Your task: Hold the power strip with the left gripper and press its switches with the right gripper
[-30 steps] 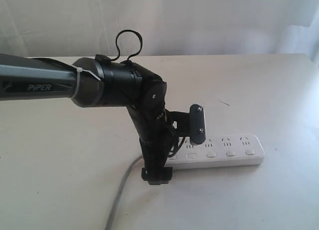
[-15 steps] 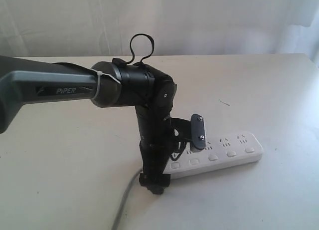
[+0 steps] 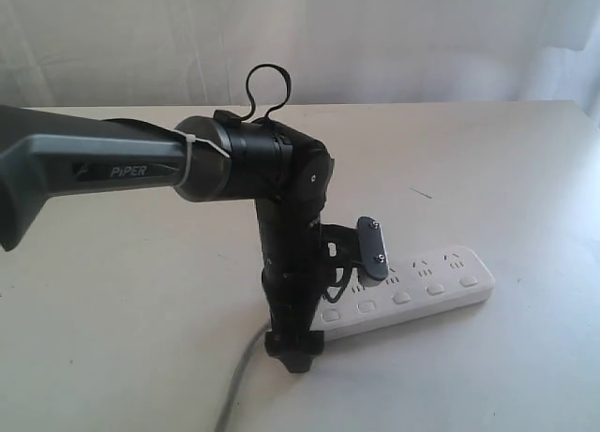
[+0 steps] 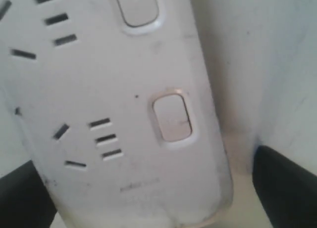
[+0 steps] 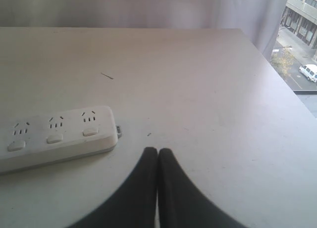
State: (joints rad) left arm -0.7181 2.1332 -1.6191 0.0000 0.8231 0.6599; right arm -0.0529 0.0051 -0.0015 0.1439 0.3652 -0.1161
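Note:
The white power strip (image 3: 427,287) lies on the table, skewed, with its grey cord (image 3: 236,385) running toward the front. My left gripper (image 3: 295,350) points down over the strip's cord end. In the left wrist view the power strip (image 4: 124,114) fills the space between the two black fingers (image 4: 285,183), and a strip of table shows beside one finger; the gripper (image 4: 148,188) is open. The switches (image 3: 401,297) run along the near side, and one switch (image 4: 172,118) shows close up. My right gripper (image 5: 157,152) is shut and empty, off the far end of the power strip (image 5: 54,134).
The pale table (image 3: 487,170) ends at a white curtain (image 3: 375,38) behind. The right wrist view shows the table edge (image 5: 277,74) with a window onto a street beyond it. The left arm hides the strip's cord-end sockets in the exterior view.
The left arm has shifted right and come lower over the strip's cord end. The strip has turned slightly, its cord end now nearer the front. The left jaws have stayed wide.

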